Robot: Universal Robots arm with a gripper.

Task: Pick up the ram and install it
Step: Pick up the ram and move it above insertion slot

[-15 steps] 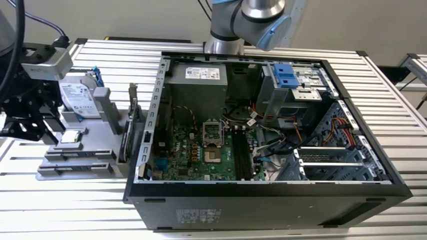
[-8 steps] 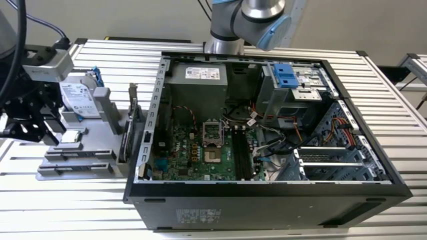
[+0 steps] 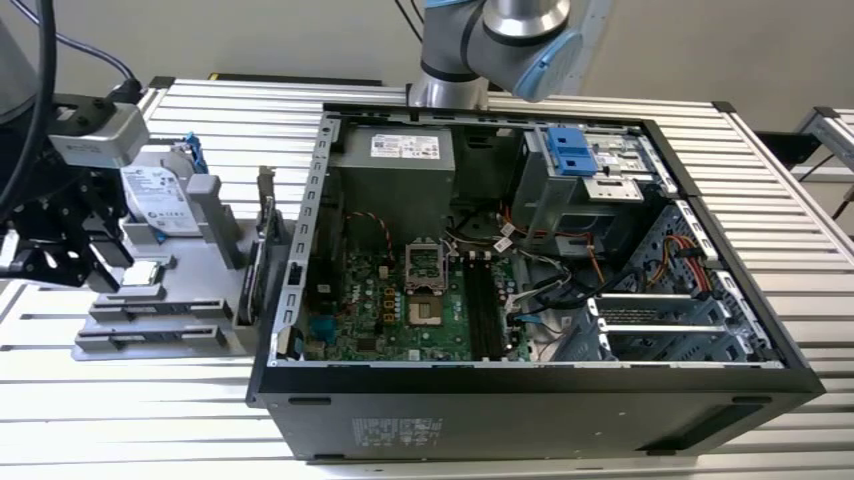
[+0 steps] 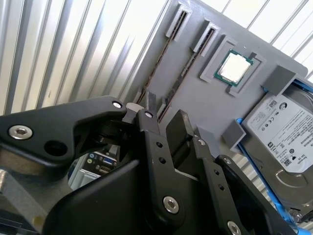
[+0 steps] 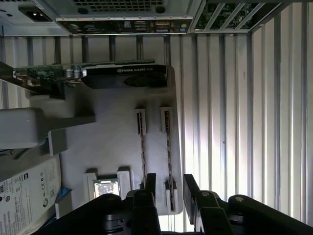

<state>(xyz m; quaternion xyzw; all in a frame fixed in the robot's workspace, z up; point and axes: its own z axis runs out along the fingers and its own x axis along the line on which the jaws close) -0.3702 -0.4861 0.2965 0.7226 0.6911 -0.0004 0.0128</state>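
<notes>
Your black two-fingered end effector [image 5: 169, 185] hangs over the flat grey parts tray [image 5: 112, 127], which sits on the slatted metal desk [image 5: 244, 122] at the exterior view's left of the open black computer case [image 3: 534, 400]. Its fingers are spread and hold nothing. In the first wrist view the ram [image 5: 168, 147], a thin dark stick standing on edge in grey end clips near the tray's outer border, runs in line with the gap between the fingers. Neither finger is touching it. A second, matching stick [image 5: 142, 147] stands just beside it, on the side nearer the square silver processor chip [image 4: 234, 67].

The main risk, as I judge it, is that close neighbour. If you close off-centre, one finger could land on the second stick or on an end clip, and the ram would be pinched crooked or missed. A board this thin will likely pivot in the fingers if you grip it near one end, and lifting it at a tilt could bind it in its clips and drag the tray. The long black motherboard slots [image 3: 481, 310] lie deep inside the case with loose cables close by, so a skewed grip would probably show up there as a snag or a misaligned stick.
</notes>
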